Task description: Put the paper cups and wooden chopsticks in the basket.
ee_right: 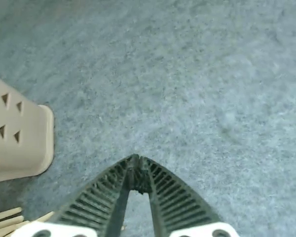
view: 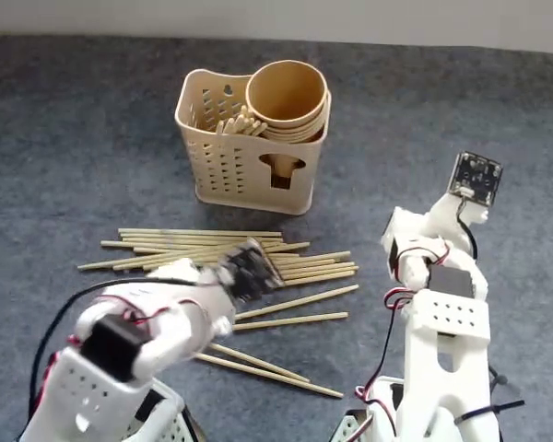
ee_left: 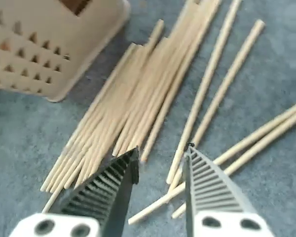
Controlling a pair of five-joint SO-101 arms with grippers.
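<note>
A beige perforated basket (view: 226, 166) stands at the back of the grey mat and holds stacked paper cups (view: 288, 97) and a few chopsticks (view: 240, 122). Many wooden chopsticks (view: 212, 250) lie in a loose pile in front of it, with stray ones (view: 276, 368) nearer the front. My left gripper (ee_left: 160, 158) hovers open just above the pile (ee_left: 138, 103), nothing between its fingers; in the high view its wrist (view: 249, 272) sits over the pile's right half. My right gripper (ee_right: 137, 168) is shut and empty above bare mat, right of the basket (ee_right: 17, 143).
The right arm (view: 442, 276) stands at the right, folded up with its gripper toward the back. Open grey mat lies left of the basket, behind it and at the right.
</note>
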